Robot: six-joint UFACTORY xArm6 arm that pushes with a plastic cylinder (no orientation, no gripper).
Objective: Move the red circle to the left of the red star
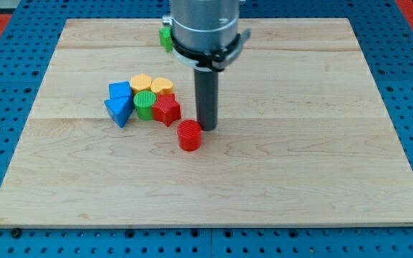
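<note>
The red circle [189, 135] is a short red cylinder near the middle of the wooden board [300, 158]. The red star [166, 110] lies just up and to the left of it, at the right end of a cluster of blocks. My tip [206, 127] is down on the board right beside the red circle, at its upper right, touching or nearly touching it. The dark rod rises from there to the grey arm head at the view's top.
The cluster left of the red star holds a green circle [145, 104], two yellow blocks [141, 82] [162, 86] and two blue blocks [120, 91] [119, 110]. A green block [165, 37] sits at the board's top edge, partly hidden by the arm.
</note>
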